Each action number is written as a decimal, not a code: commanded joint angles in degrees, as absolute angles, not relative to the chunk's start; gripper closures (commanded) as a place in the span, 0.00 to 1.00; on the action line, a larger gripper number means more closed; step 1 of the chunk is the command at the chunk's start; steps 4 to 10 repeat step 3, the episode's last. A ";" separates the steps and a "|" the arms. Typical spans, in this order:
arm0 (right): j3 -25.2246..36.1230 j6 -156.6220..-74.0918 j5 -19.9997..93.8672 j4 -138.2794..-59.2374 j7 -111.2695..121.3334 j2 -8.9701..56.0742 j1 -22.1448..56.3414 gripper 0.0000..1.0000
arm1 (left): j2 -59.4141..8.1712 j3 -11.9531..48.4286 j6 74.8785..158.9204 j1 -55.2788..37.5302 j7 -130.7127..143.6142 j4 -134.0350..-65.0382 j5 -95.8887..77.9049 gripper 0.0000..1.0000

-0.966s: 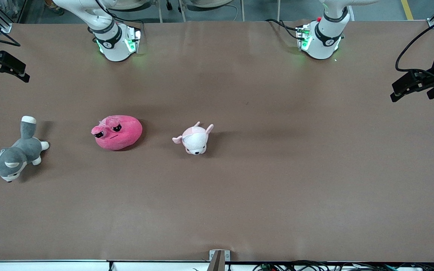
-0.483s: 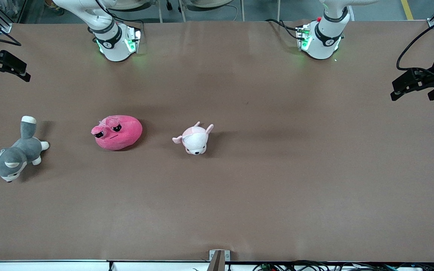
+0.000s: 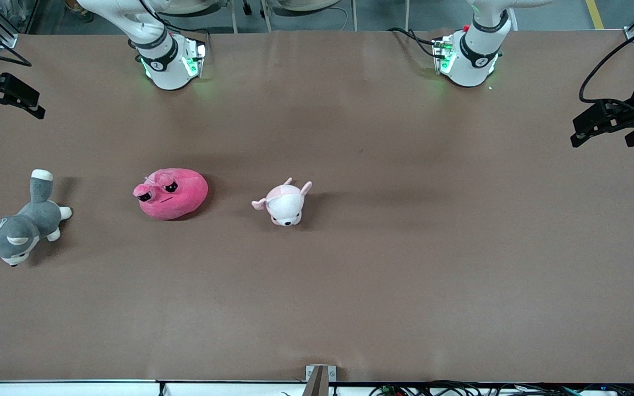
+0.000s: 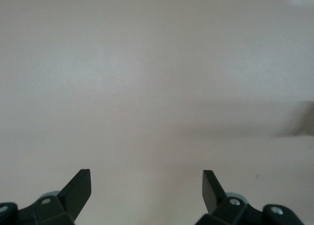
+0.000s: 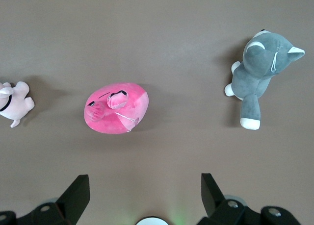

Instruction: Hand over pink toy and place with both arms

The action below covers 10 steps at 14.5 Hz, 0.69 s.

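Since it is a stuffed plush blob, the pink toy (image 3: 171,193) should handle as light, soft and squashy; its rounded body will give under the fingers, so a pinch across the middle of the body, sunk well into the stuffing, looks safer than one on the small raised face parts, which could slip free. Nothing about it looks fragile or slippery.

It lies on the desk (image 3: 405,247) toward the right arm's end, between a grey cat plush (image 3: 17,225) and a small pale pink dog plush (image 3: 284,203), apart from both. In the right wrist view the pink toy (image 5: 117,114) sits below and ahead of the right claw (image 5: 145,186), whose fingers are spread wide with nothing between them; that claw hangs high over the right arm's end of the desk. The left claw (image 4: 147,183) is likewise spread and holds nothing, over bare desk at the left arm's end, well apart from the toy.

Compared with a second ago, the toys have not shifted. The left arm's hand has stayed in place at the edge of the front view; the right arm's has barely moved.
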State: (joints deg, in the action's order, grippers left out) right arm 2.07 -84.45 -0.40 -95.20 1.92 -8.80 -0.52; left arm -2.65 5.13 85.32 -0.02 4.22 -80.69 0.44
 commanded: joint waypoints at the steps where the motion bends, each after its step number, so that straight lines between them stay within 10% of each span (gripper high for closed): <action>1: 2.11 -84.46 0.44 -97.12 2.55 -10.72 -0.53 0.00 | -2.11 4.83 84.90 0.00 3.08 -80.51 -0.35 0.00; 10: 2.11 -84.46 0.44 -97.12 2.55 -10.72 -0.44 0.00 | -2.11 4.83 84.90 0.00 3.08 -80.51 -0.35 0.00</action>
